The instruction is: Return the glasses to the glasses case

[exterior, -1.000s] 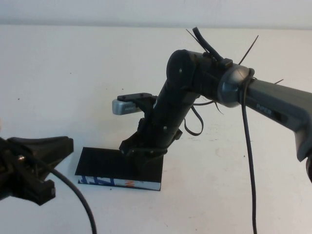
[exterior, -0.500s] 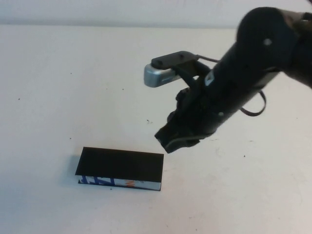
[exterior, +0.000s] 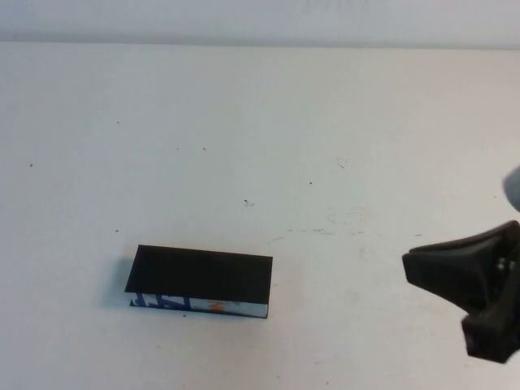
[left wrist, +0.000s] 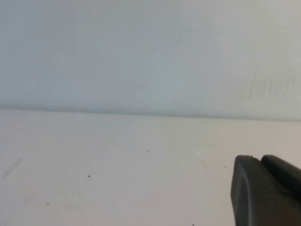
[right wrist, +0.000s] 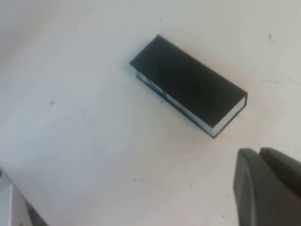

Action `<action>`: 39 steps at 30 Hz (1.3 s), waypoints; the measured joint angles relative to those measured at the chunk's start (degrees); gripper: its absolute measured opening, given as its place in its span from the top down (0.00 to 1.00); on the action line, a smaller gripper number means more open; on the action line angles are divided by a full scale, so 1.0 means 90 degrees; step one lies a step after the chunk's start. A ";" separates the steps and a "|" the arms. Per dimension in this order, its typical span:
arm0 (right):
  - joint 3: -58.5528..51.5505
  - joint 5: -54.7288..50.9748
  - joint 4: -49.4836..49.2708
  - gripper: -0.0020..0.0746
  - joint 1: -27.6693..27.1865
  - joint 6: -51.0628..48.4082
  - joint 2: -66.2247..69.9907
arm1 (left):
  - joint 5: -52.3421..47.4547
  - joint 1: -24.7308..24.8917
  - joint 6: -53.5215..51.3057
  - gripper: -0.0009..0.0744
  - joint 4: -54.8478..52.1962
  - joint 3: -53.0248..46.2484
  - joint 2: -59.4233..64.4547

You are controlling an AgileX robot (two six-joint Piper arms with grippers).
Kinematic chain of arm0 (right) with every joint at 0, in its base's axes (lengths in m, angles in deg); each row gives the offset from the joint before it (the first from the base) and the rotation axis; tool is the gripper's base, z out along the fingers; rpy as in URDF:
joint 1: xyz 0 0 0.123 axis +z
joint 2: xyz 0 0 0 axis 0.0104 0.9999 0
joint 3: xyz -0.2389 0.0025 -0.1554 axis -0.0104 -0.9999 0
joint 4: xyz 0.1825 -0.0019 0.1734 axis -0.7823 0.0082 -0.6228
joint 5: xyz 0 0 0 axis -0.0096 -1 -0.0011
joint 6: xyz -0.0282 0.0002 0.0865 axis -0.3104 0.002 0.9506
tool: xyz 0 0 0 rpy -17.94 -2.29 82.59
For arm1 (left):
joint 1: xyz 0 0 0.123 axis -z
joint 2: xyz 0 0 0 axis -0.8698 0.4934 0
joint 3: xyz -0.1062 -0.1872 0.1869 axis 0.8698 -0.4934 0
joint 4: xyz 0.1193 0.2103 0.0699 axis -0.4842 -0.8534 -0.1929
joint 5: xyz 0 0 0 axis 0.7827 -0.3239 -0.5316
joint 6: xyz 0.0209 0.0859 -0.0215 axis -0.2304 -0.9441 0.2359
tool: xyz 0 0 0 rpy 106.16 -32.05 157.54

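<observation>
The glasses case lies on the white table, front left of centre, its black lid flat and shut, the blue, white and orange printed edge facing me. It also shows in the right wrist view. The glasses are hidden from every view. My right gripper is shut and empty at the front right, well apart from the case; its shut fingertips show in the right wrist view. My left gripper is shut and empty, out of the high view, over bare table.
The white table carries a few small dark specks. A pale wall rises behind its far edge.
My right arm has pulled back from above the case to the front right corner. My left gripper has left the high view. The case has not moved.
</observation>
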 joint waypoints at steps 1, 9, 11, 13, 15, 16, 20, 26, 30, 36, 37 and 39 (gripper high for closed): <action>-0.0183 0.0128 0.0000 0.99 0.0000 0.0039 -0.0238 | 0.0000 0.0000 0.0000 0.99 0.0000 0.0000 0.0000; -0.1535 0.1189 -0.0056 0.99 0.0000 0.0165 -0.1348 | 0.0048 0.0000 0.0000 0.99 0.0000 0.0000 0.0000; -0.1825 0.1328 -0.0253 0.99 0.0000 0.0175 -0.1418 | 0.0048 0.0000 0.0000 0.99 0.0000 0.0000 0.0000; -0.2021 0.1371 -0.0486 0.99 0.0000 0.0175 -0.1418 | 0.0048 0.0000 0.0000 0.99 0.0000 0.0000 0.0000; -0.2181 0.1393 -0.0590 0.99 0.0000 0.0175 -0.1418 | 0.0048 0.0000 0.0000 0.99 0.0000 0.0000 0.0000; -0.2229 0.1382 -0.0571 0.99 0.0000 0.0175 -0.1418 | 0.0048 0.0000 0.0000 0.99 0.0000 0.0000 0.0000; -0.2259 0.1369 -0.0365 0.99 0.0000 0.0175 -0.1431 | 0.0058 0.0000 0.0000 0.99 0.0000 0.0000 0.0000; -0.2323 0.1757 0.0890 0.99 -0.0067 0.0175 -0.1517 | 0.0058 0.0000 0.0000 0.99 0.0000 0.0000 0.0000; -0.2812 0.2225 0.1213 0.99 -0.1142 0.0175 -0.2091 | 0.0100 0.0000 0.0000 0.99 0.0000 0.0000 0.0000; -0.4308 0.3520 0.1097 0.99 -0.3090 0.0175 -0.3586 | 0.0110 0.0000 0.0000 0.99 0.0000 0.0000 0.0000; -0.4530 0.3687 0.1048 0.99 -0.3372 0.0175 -0.3853 | 0.0110 0.0000 0.0000 0.99 0.0000 0.0000 0.0000; -0.5048 0.4005 0.0875 0.99 -0.3824 0.0175 -0.4344 | 0.0110 0.0000 0.0000 0.99 0.0000 0.0000 0.0000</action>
